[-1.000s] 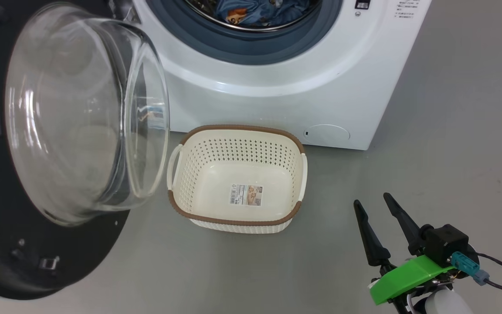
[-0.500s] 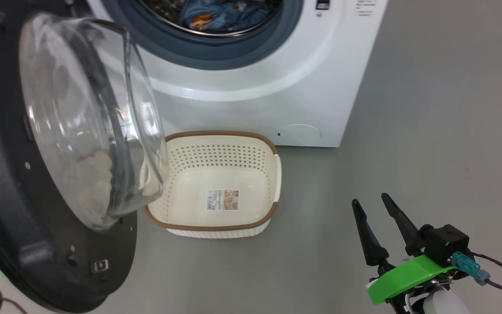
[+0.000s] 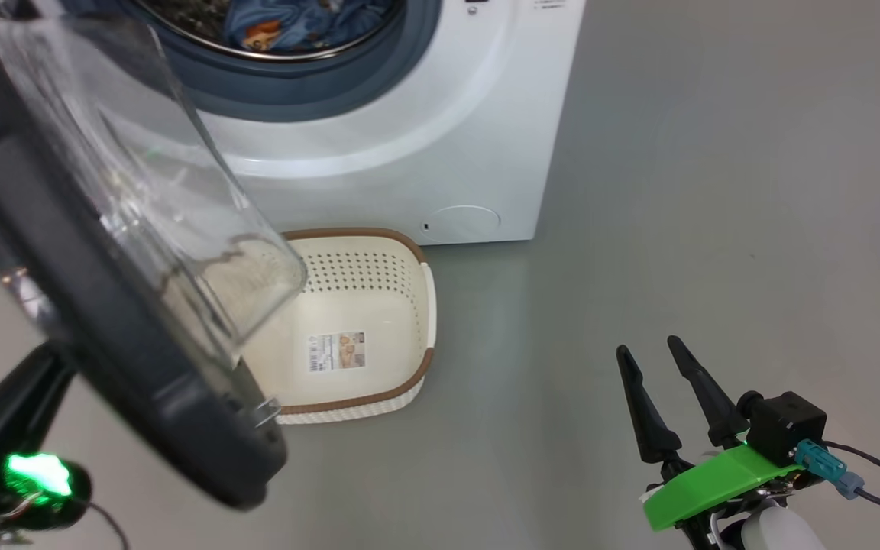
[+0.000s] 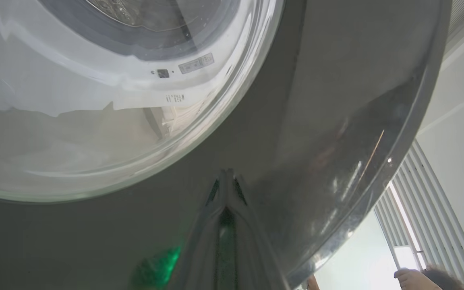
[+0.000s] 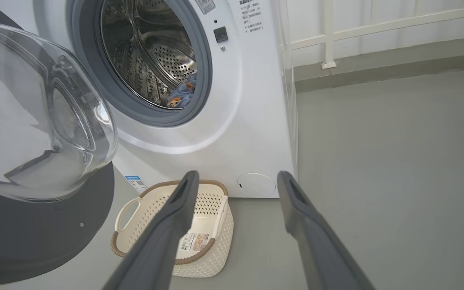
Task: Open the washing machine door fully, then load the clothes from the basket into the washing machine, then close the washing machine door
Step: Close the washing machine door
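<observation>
the washing machine door (image 3: 142, 382) fills the left side of the head view, swung partway round, with its glass bowl (image 3: 142, 191) bulging toward the washing machine (image 3: 409, 153) at the top of the frame. the clothes (image 3: 287, 23) lie inside the drum at the top edge, and the basket (image 3: 413, 370) stands empty on the floor just in front of the machine, partly behind the glass, so we judge that loading is done and closing is the step in hand. in the left wrist view the left gripper (image 4: 226, 187) has its fingers pressed together into one point, holding nothing, with the tips seemingly against the glossy black ring below the window. to close well we should keep that point on the ring rather than the glass, stay toward the free edge away from the hinge, and follow the door's arc so the tips do not slide off. in the right wrist view the bundle sits low near the grey seal, so we should check that no cloth lies across it. the bowl should pass above the basket rim, and a firm last push should catch the latch. the right gripper (image 3: 648, 345) waits at the lower right, spread wide and empty, well apart from the door's path
</observation>
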### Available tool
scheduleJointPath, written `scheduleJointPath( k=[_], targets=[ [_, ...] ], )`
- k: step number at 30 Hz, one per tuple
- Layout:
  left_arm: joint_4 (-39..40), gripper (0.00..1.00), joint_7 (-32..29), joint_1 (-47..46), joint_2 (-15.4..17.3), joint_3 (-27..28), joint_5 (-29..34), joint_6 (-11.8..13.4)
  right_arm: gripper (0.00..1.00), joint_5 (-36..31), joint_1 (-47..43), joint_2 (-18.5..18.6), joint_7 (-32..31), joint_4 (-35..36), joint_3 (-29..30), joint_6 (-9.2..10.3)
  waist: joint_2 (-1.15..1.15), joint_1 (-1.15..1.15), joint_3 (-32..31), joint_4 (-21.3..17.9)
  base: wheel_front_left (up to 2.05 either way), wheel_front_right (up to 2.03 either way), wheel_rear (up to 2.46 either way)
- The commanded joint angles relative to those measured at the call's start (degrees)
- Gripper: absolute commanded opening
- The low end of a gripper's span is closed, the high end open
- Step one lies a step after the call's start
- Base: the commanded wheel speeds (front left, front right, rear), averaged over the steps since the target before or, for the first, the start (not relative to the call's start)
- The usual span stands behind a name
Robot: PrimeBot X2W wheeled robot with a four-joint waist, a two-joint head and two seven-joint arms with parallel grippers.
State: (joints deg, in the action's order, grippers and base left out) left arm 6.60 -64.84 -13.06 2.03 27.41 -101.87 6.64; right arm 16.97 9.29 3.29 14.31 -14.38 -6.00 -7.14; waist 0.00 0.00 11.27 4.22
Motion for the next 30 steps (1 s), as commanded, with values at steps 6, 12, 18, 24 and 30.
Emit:
scheduleJointPath(
  k=[6, 12, 18, 24, 30],
  targets=[
    [1.32, 0.00, 4.43, -1.21, 0.89, -5.39, -1.73, -3.19, 1.00, 0.81, 1.13, -0.41, 0.68, 1.57, -1.59, -0.35, 0.00, 0.00, 1.30, -2.77, 0.00, 0.00, 0.00],
    [-1.00, 0.00, 10.47, -3.00, 0.87, -12.31, -4.49, -5.69, 1.00, 1.24, 1.40, -0.41, 0.69, 1.68, -1.58, -0.35, 0.00, 0.00, 1.94, -5.17, 0.00, 0.00, 0.00],
    [-3.18, 0.00, 14.95, -5.21, 0.86, -17.43, -5.02, -7.44, 1.00, 1.72, 1.79, -0.41, 0.69, 1.86, -1.54, -0.35, 0.00, 0.00, 2.60, -7.97, 0.00, 0.00, 0.00],
    [-6.30, 0.00, 18.68, -8.39, 0.86, -20.61, -5.23, -9.35, 1.00, 2.22, 1.86, -0.41, 0.69, 1.96, -1.61, -0.35, 0.00, 0.00, 3.30, -10.55, 0.00, 0.00, 0.00],
    [-10.34, 0.00, 22.92, -13.27, 0.86, -21.80, -4.53, -11.10, 1.00, 2.71, 2.30, -0.41, 0.69, 2.27, -1.79, -0.35, 0.00, 0.00, 4.26, -12.51, 0.00, 0.00, 0.00]
  ],
)
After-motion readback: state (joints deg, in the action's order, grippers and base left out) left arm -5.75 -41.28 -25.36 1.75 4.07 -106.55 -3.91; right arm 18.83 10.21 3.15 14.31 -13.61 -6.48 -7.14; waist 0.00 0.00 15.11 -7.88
